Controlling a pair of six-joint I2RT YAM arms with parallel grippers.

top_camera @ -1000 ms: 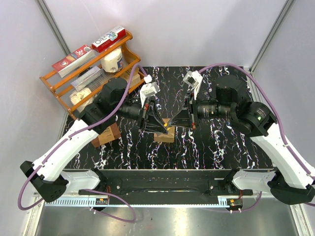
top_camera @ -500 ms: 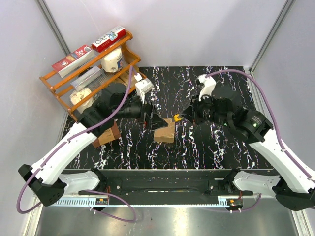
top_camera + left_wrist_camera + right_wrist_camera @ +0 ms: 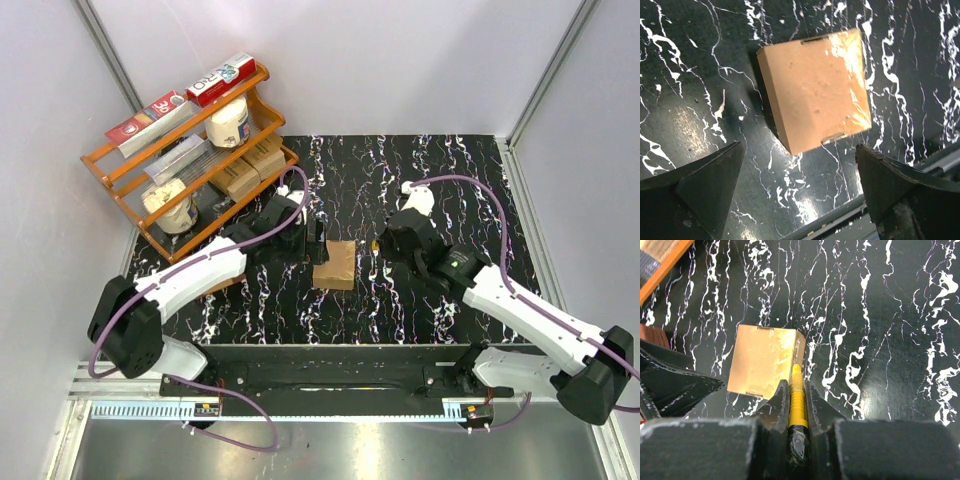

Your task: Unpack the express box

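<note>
The express box (image 3: 336, 265), small, plain light brown with glossy tape on top, sits flat on the black marbled table (image 3: 450, 170). My left gripper (image 3: 314, 240) hovers just left of it and above it, open wide. In the left wrist view the box (image 3: 815, 90) lies beyond the spread fingers (image 3: 705, 185), and nothing is between them. My right gripper (image 3: 374, 246) is just right of the box, shut on a yellow ridged tool (image 3: 797, 395). The tool's tip points at the box's right edge (image 3: 799, 347).
An orange wooden rack (image 3: 180, 150) at the back left holds toothpaste cartons, jars and tan cartons. A reddish-brown box (image 3: 650, 335) lies left of the express box, mostly under my left arm. The table's metal front rail (image 3: 940, 160) runs close below the box.
My left gripper has opened above the box, which still rests flat on the table. Both arms have dropped lower and drawn back, and the right still holds the yellow tool.
</note>
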